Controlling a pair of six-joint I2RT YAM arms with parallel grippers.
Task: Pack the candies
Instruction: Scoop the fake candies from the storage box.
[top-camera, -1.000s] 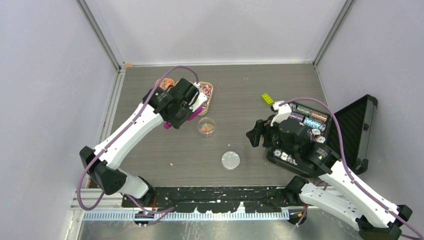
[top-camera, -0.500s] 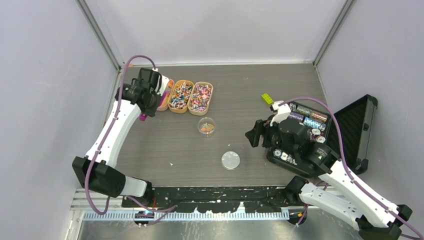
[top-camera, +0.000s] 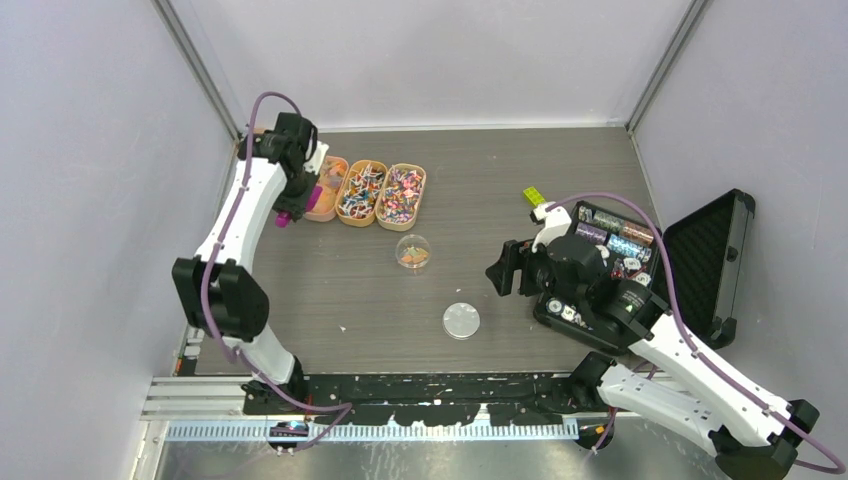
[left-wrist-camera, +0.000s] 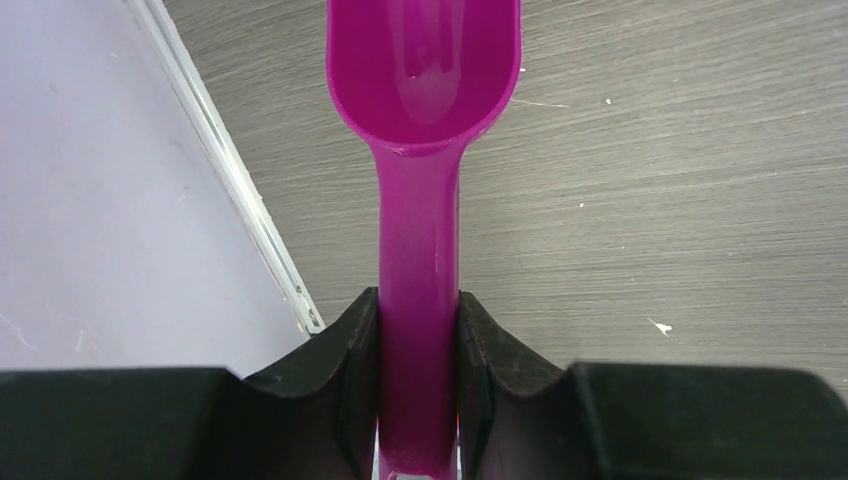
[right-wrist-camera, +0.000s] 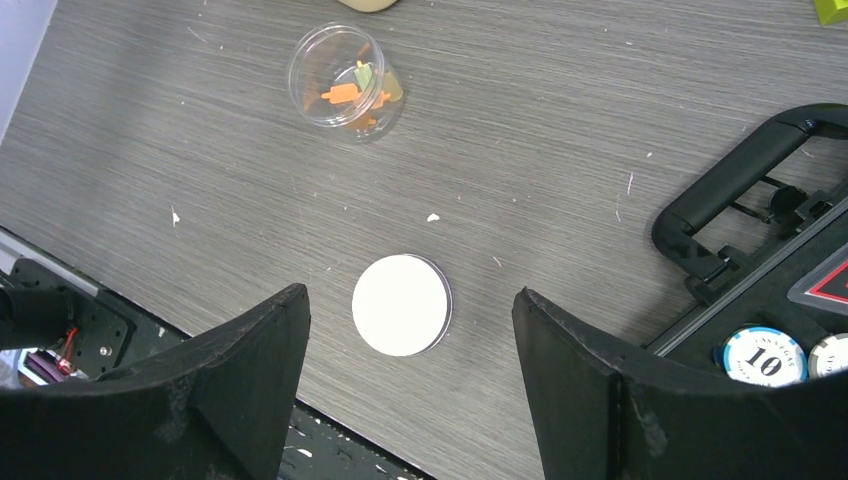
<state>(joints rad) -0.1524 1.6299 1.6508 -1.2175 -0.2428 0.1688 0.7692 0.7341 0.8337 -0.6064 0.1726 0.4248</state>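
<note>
Left gripper (left-wrist-camera: 418, 310) tight, right gripper (right-wrist-camera: 408, 305) wide apart.

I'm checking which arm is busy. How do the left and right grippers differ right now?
The left gripper is shut on the handle of a magenta plastic scoop with an empty bowl; the right gripper stands wide open, holding nothing. The left gripper is at the far left by the tan oval candy trays; the right gripper hangs above the table, facing the white round lid. Both are black.
</note>
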